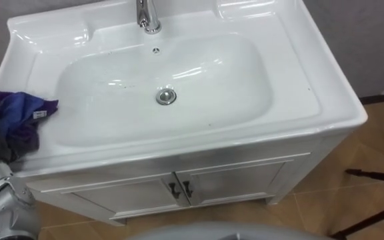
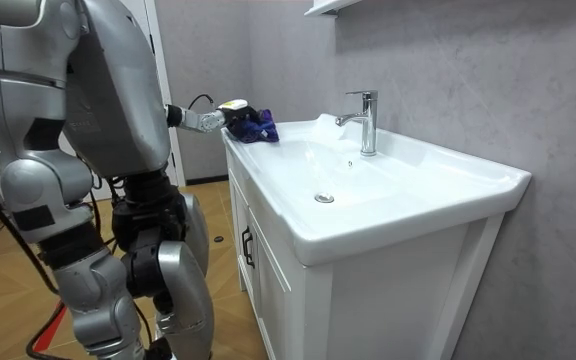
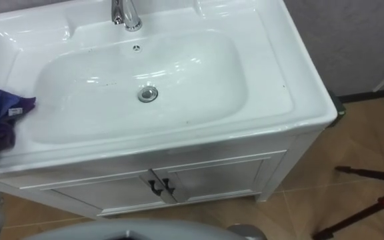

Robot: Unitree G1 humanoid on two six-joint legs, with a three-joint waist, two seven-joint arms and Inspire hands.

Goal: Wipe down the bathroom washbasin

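The fingers of the left hand [image 2: 228,111] are buried in a crumpled purple and blue cloth [image 1: 20,115], so whether they pinch it or lie spread cannot be told. The cloth lies bunched on the flat rim at the left edge of the white basin [image 1: 299,80], beside the bowl and not in it. The bowl is glossy, with a metal drain [image 1: 166,97] at its middle. A chrome tap [image 1: 149,17] stands at the back edge. Below are white cabinet doors [image 1: 232,180] with dark handles. The robot stands at the front edge, on a wooden floor [image 1: 372,153].
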